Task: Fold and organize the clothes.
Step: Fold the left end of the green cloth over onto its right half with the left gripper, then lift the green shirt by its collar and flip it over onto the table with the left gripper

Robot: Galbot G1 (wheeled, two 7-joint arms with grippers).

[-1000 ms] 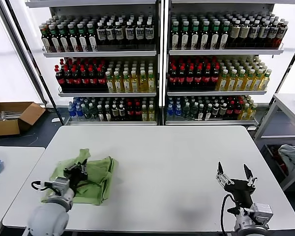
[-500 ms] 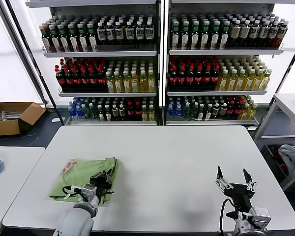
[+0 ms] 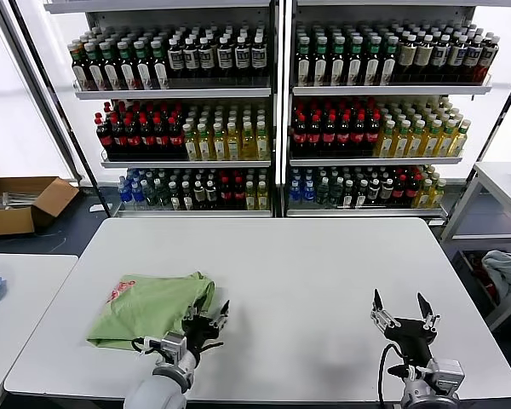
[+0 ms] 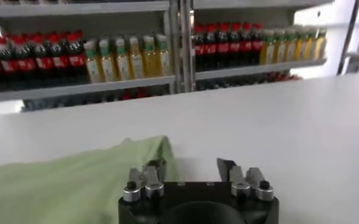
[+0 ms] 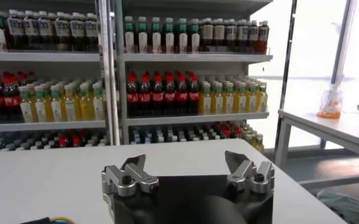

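Shirt (image 3: 145,308): folded, on the table's (image 3: 324,281) near left part
Left gripper (image 3: 206,321): just beside the shirt's right edge; fingers apart, empty
Right gripper (image 3: 400,313): parked near right, spread, empty
Risk: a finger could snag that edge; fold would open

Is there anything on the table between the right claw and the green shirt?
Nothing visible. The right claw hangs open at the table's near right; bare tabletop runs across to the left claw, which is open at the folded shirt's right edge.
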